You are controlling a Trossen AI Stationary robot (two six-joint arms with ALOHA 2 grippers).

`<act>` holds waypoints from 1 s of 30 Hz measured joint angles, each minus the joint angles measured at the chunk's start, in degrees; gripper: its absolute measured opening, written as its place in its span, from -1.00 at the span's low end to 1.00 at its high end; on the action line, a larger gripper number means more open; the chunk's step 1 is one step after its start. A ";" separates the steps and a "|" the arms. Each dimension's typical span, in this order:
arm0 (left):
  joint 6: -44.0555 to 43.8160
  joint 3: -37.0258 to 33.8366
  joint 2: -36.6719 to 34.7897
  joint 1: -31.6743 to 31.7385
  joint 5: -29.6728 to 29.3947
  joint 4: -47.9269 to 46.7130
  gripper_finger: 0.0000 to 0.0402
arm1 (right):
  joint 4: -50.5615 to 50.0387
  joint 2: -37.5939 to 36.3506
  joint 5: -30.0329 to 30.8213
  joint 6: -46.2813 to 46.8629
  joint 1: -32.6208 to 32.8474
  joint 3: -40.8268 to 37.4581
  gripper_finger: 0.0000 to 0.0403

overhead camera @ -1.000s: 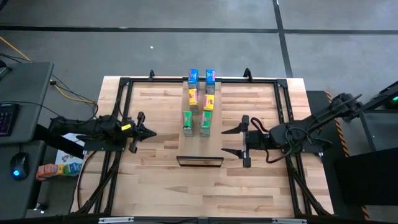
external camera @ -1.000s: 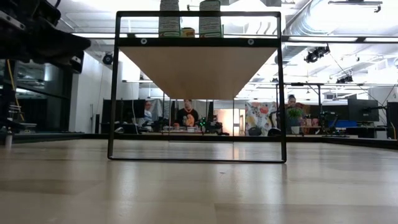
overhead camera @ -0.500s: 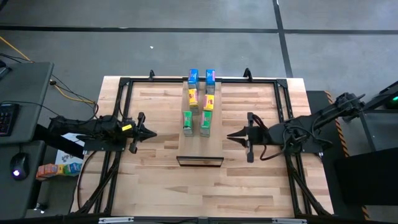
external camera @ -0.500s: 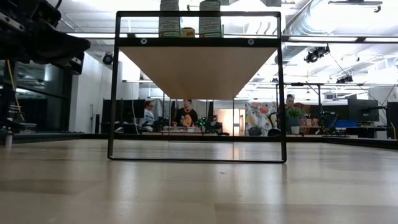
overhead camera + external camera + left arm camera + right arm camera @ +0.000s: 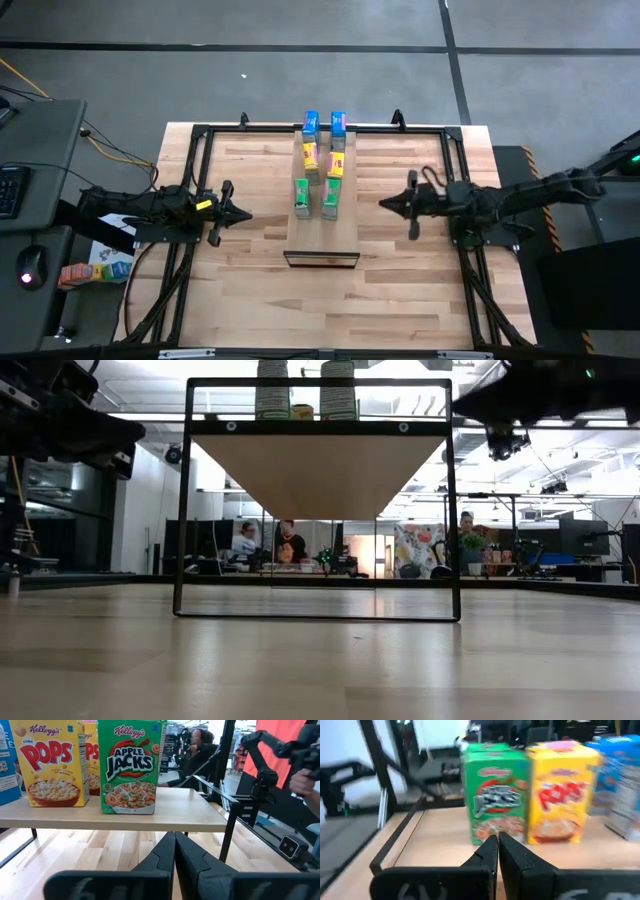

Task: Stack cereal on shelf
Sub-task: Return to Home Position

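The shelf (image 5: 322, 238), a pale board on a black frame, stands mid-table. On it stand two rows of cereal boxes on their bases: two blue (image 5: 311, 122) at the far end, two yellow (image 5: 336, 163) in the middle, two green (image 5: 302, 197) nearest. My left gripper (image 5: 243, 213) hovers shut, left of the shelf, pointing level at a green box (image 5: 131, 767). My right gripper (image 5: 385, 205) hovers shut, right of the shelf, facing a green box (image 5: 497, 795) and a yellow one (image 5: 560, 792). Both are clear of the boxes.
A black metal frame (image 5: 190, 150) runs around the tabletop's edges. Bare butcher-block wood lies in front of the shelf (image 5: 320, 300). A desk with a mouse (image 5: 30, 268) stands off the table's left. People sit in the room beyond (image 5: 290, 545).
My right gripper has shut with nothing between its fingers. It has drawn back from the shelf toward the table's right edge and has sunk into the top of the low view. The boxes and my left arm have kept still.
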 joint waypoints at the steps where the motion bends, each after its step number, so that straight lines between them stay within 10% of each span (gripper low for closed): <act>1: -0.01 0.00 0.00 0.00 -0.01 0.00 -1.00 | 0.49 -2.58 -1.00 0.96 -1.18 -1.97 -0.99; 15: 0.01 0.00 0.00 0.02 -0.01 0.00 -1.00 | 4.67 -27.74 -9.82 3.26 -4.44 -17.34 -1.00; 30: -0.01 0.00 0.00 0.02 -0.01 0.02 -1.00 | -0.47 -33.50 -8.38 -0.58 -4.49 -18.55 -1.00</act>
